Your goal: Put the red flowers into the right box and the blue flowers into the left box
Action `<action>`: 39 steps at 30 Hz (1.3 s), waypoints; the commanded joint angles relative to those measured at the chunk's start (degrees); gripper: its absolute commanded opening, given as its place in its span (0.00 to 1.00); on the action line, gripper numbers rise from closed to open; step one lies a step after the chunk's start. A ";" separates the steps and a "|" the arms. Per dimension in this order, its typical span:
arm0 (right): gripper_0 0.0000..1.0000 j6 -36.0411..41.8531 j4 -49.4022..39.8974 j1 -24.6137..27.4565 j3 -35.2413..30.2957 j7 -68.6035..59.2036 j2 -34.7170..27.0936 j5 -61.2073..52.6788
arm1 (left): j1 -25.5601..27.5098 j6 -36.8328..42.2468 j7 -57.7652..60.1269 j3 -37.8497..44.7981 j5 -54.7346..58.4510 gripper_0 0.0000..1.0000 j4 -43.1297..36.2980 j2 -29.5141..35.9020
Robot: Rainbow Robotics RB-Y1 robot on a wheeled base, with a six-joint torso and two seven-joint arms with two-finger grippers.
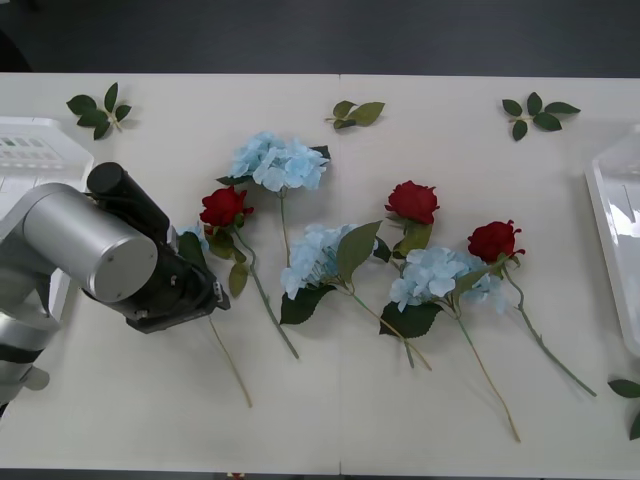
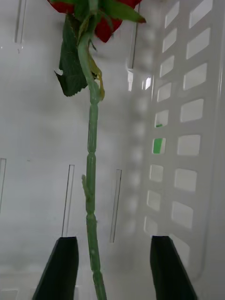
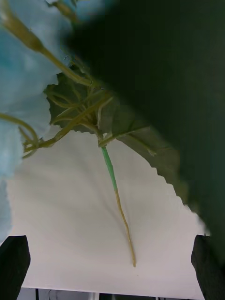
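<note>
My left gripper (image 1: 185, 290) hangs over a blue flower (image 1: 192, 238) at the table's left, mostly hiding it; its stem (image 1: 232, 370) trails toward the front edge. In the left wrist view the fingers (image 3: 14, 265) are open above that pale-blue head (image 3: 21, 79) and stem (image 3: 115, 187). Three more blue flowers (image 1: 280, 160) (image 1: 315, 258) (image 1: 435, 275) and three red flowers (image 1: 222, 207) (image 1: 412, 201) (image 1: 493, 240) lie across the middle. My right gripper (image 2: 115, 269) is opening inside the right box (image 2: 187, 117), with a red flower's stem (image 2: 90, 164) lying between its fingers, just released.
The left box (image 1: 30, 150) sits at the table's left edge and the right box (image 1: 610, 230) at the right edge. Loose leaf sprigs lie at the back (image 1: 98, 108) (image 1: 357, 112) (image 1: 535, 113) and front right (image 1: 630, 395).
</note>
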 commanded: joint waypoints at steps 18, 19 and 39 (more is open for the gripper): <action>0.89 18.94 -12.35 -6.48 -6.71 0.92 -3.20 -3.11 | -4.26 -9.29 2.25 -8.00 -4.66 1.00 8.69 0.60; 0.89 19.03 -14.72 -6.66 -6.71 -1.63 -3.46 -3.02 | -4.26 -9.64 2.25 -8.17 -4.66 1.00 8.86 0.60; 0.89 25.54 -52.43 -6.04 -6.62 -59.73 -4.25 46.20 | -4.26 -9.82 0.85 -8.88 -4.92 0.00 10.01 0.60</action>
